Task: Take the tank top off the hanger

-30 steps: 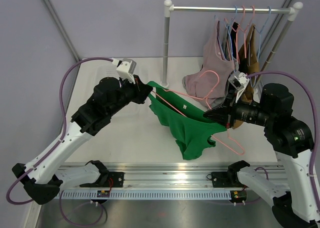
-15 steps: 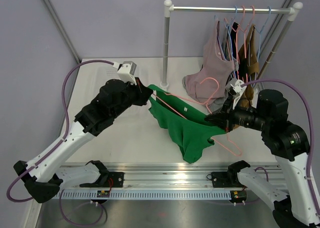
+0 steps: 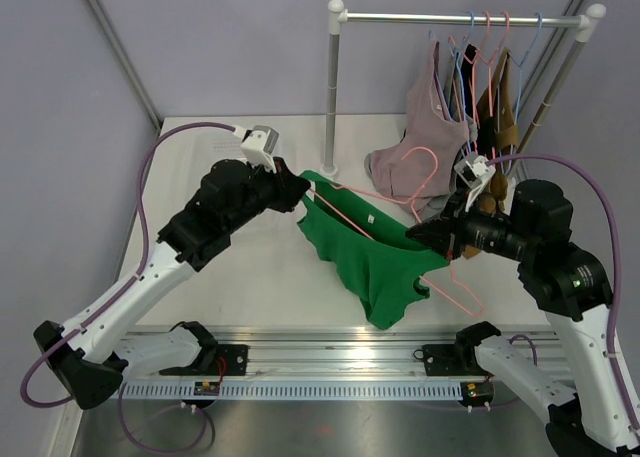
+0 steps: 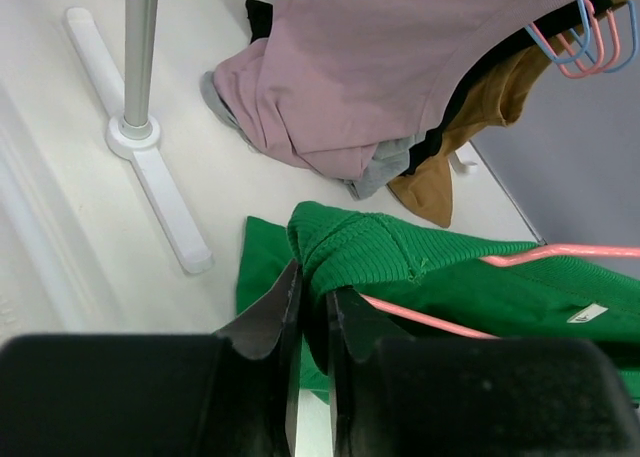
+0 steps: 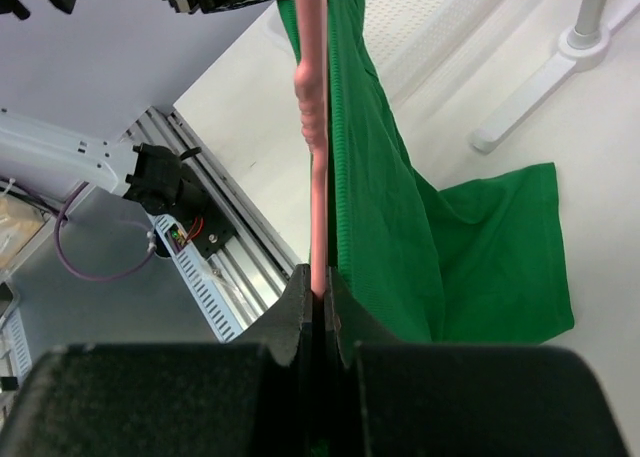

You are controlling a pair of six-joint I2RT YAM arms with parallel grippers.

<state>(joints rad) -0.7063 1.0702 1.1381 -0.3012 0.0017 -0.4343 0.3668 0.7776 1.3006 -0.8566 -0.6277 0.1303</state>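
Observation:
A green tank top (image 3: 375, 257) hangs on a pink hanger (image 3: 352, 217) held above the table between my two arms. My left gripper (image 3: 292, 189) is shut on the top's shoulder strap (image 4: 345, 247) at its upper left end. My right gripper (image 3: 422, 233) is shut on the pink hanger's rod (image 5: 318, 157), with the green cloth (image 5: 400, 227) draped just beside it. The hanger's hook (image 3: 425, 162) rises behind, and its lower loop (image 3: 462, 295) sticks out under my right arm.
A clothes rack (image 3: 333, 87) stands at the back with a mauve top (image 3: 425, 127), brown and dark garments and blue and pink hangers (image 3: 490, 37). Its white foot (image 4: 150, 177) lies on the table near the green top. A rail runs along the front edge (image 3: 330, 362).
My left gripper has moved slightly down with the strap. My right gripper has also moved slightly down, and the top hangs much as before between them.

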